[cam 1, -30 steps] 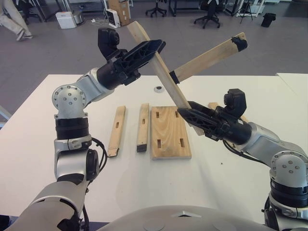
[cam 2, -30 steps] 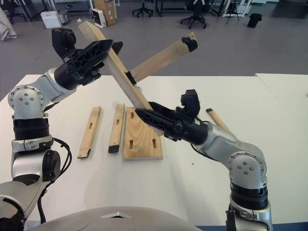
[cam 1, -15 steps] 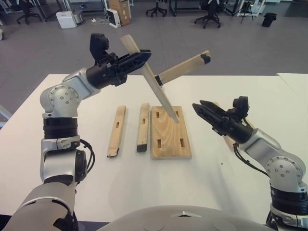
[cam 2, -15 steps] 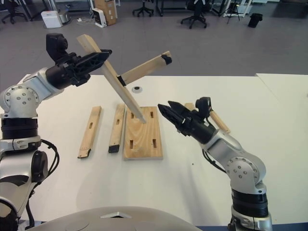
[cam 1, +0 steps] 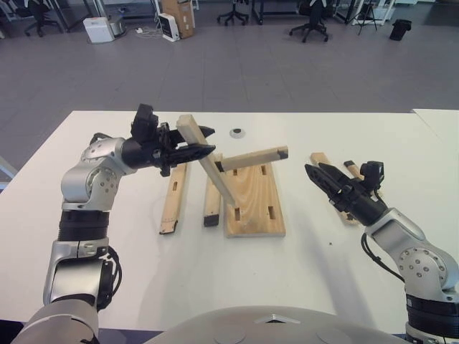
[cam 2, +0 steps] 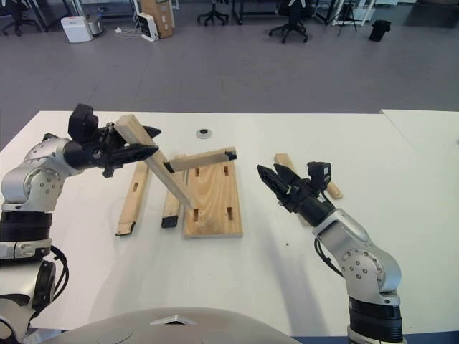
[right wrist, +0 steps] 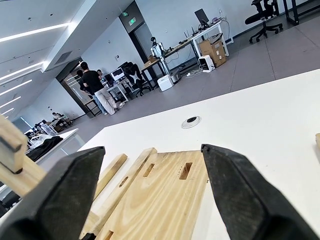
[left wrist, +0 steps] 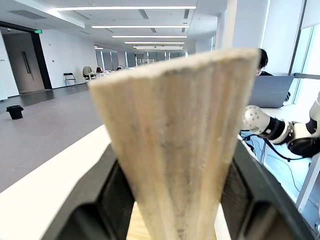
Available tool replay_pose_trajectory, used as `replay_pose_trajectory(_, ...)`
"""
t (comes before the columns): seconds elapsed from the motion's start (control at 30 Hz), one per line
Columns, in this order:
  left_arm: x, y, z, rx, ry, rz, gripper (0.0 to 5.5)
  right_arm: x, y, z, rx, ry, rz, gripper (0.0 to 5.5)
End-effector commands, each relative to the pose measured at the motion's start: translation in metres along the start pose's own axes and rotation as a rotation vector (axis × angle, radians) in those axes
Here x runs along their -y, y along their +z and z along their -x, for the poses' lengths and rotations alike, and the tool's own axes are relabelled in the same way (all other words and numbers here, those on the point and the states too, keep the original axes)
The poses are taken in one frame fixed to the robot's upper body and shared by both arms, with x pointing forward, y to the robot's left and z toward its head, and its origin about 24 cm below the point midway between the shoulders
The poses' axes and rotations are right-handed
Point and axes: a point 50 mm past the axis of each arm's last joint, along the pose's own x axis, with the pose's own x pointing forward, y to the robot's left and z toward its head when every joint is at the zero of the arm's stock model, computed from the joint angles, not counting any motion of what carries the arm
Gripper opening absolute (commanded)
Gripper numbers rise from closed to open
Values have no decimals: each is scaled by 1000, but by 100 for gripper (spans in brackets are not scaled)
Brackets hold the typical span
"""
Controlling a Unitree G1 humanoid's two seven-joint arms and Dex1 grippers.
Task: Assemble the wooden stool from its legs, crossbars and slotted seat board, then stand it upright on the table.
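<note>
Nearest to me on the white surface (cam 1: 215,279) the board (cam 1: 254,222) lies flat, with its slots facing up. Just beside its left edge lie two loose pieces (cam 1: 173,193), flat and almost parallel to it.

My right claw (cam 2: 269,170) hangs low over the surface, to the right of the board and apart from it. Its fingers (right wrist: 55,200) stand wide apart and there is nothing between them. In the right wrist view the board lies ahead of the tips. Under and behind this claw more pieces (cam 2: 282,159) lie flat near the right side of the board.

My left claw (cam 1: 210,140) is above the far left corner of the board. It is clamped on the upper end of a leg (cam 1: 224,186); in the left wrist view the wood sits tight between both fingers (left wrist: 115,200). The leg slants down and to the right, and its lower end comes to the left half of the board, close to a slot. I cannot tell if it touches the board. A crossbar (cam 1: 254,158) is joined to the middle of the leg and sticks out to the right above the board, almost level.

Farther away a small round cap (cam 1: 236,132) sits in the surface.
</note>
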Motion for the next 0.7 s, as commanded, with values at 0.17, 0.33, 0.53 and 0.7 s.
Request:
replay_pose_trajectory(0.17, 4, -14, -5, -24, -12, -32, 206, -1, 2, -2, 6, 2, 19, 359)
replay_pose_trajectory(0.33, 4, -21, -4, -38, -8, -32, 206, -1, 1, -2, 3, -1, 25, 359)
replay_pose_trajectory(0.53, 9, -22, -12, -26, -41, -18, 206, 1, 0, -2, 0, -7, 32, 359)
replay_pose_trajectory(0.7, 13, -26, -12, -32, -39, -4, 206, 1, -2, -2, -1, -11, 30, 359)
